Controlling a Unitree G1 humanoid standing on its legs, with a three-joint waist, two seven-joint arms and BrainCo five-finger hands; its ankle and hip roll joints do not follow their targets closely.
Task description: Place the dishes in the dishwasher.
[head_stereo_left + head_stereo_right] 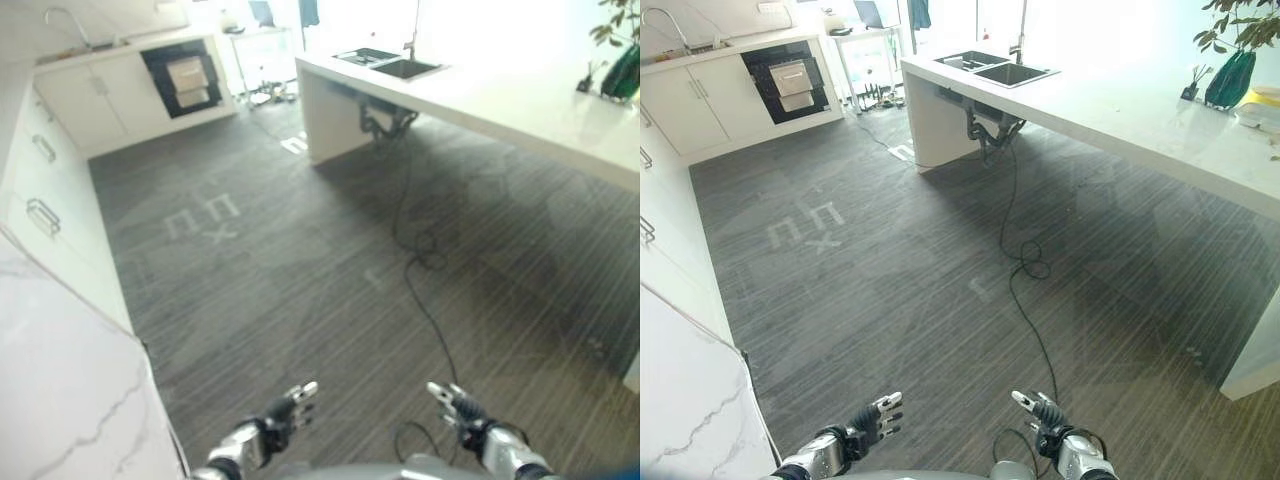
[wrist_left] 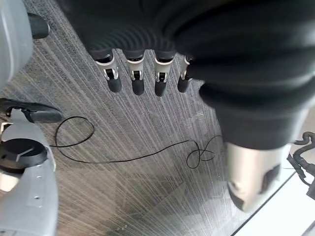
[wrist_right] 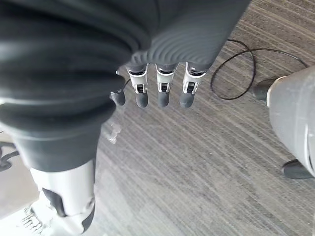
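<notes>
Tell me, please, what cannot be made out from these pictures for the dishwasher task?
- Dishes: the sink basin interior is hidden by its rim in the right eye view, too far to tell any contents.
- Dishwasher: the dark open appliance in the far cabinets is too small to identify.
- Items beside the green vase: cut off by the view's edge.
- Left hand and right hand: fingers straight, holding nothing.

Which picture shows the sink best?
The right eye view shows the sink best: both basins sit in the white counter with the tap behind them, nothing in the way. In the left eye view it lies farther off against glare. The two wrist views look down at the floor.
</notes>
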